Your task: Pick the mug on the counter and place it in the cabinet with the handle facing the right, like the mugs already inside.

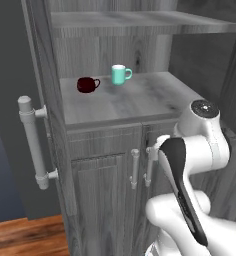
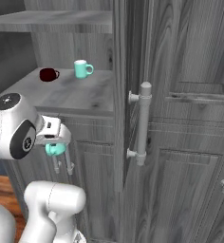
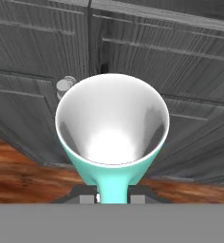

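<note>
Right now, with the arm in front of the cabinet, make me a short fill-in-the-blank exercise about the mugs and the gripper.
1. The gripper is shut on a ____ mug.
2. On the cabinet shelf, the mug left of the teal mug is dark ____.
3. The shelf's teal mug has its handle pointing ____.
4. The held mug is level with the cabinet's lower ____, below the shelf.

Missing words: teal; red; right; doors

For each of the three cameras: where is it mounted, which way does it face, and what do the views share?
Left base view: behind the arm's left, facing the cabinet niche with the dark red mug and a teal shelf mug; the white arm rises lower right.
Right base view: behind the arm's right, same niche; arm lower left, the claw shut on the mug.
Hand view: on the hand, looking into the mug toward the lower doors and floor.
Shared: both base views show both shelf mugs.
</note>
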You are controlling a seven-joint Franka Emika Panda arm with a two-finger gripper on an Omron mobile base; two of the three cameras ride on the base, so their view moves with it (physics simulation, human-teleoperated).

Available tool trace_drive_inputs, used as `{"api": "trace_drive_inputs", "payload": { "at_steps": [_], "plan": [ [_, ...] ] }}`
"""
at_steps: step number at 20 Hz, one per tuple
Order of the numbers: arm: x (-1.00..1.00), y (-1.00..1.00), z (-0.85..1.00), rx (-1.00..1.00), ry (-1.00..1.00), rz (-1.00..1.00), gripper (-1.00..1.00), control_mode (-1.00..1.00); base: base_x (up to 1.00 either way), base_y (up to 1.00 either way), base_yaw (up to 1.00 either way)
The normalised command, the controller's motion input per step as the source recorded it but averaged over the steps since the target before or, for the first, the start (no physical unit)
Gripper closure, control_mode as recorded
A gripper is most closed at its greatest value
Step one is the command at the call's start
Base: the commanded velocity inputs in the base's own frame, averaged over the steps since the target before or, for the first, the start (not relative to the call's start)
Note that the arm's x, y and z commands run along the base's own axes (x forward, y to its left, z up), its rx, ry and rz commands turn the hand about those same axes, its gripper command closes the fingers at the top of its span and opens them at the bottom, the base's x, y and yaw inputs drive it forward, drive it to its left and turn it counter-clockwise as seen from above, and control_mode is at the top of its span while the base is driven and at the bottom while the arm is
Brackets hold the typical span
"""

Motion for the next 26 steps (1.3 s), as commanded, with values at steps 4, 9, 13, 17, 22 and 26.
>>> {"api": "trace_drive_inputs", "payload": {
  "at_steps": [4,9,13,17,22,26],
  "plan": [
    [-0.23,-0.03,0.34,-0.02,-0.01,0.37,1.00,-1.00,0.00,0.00,0.00],
    [-0.17,0.00,0.34,0.00,0.01,0.33,1.00,-1.00,0.00,0.00,0.00],
    [-0.05,-0.01,0.47,0.00,-0.03,0.44,1.00,-1.00,0.00,0.00,0.00],
    [0.05,-0.20,0.17,0.02,-0.07,0.35,1.00,-1.00,0.00,0.00,0.00],
    [0.14,-0.20,0.02,0.03,0.00,0.09,1.00,-1.00,0.00,0.00,0.00],
    [0.35,0.07,0.28,-0.02,0.04,0.16,1.00,-1.00,0.00,0.00,0.00]
  ]
}}
